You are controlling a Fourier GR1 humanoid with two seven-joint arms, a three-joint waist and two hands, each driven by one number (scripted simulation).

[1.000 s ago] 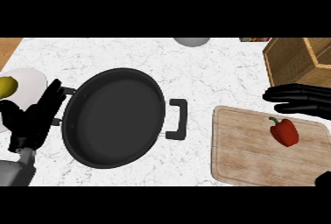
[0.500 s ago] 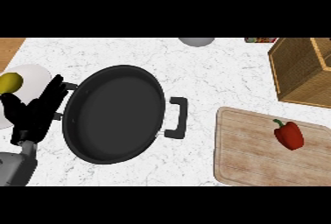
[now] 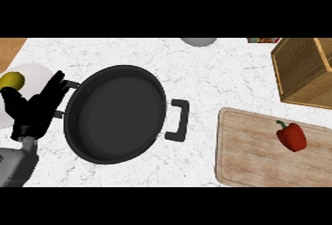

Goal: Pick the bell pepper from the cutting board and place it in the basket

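Pepper (image 3: 292, 136) on cutting board (image 3: 253, 154) at right, well apart from relaxed, unclenched left hand (image 3: 32, 110) w/ nothing in it.

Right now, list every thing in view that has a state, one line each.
Red bell pepper: lying on the cutting board, not held.
Wooden cutting board: flat on the counter, bearing only the pepper.
Woven wicker basket: upright, nothing visible inside.
Black two-handled pan: empty.
White plate: holds a yellow-green fruit.
Left hand: open, resting.
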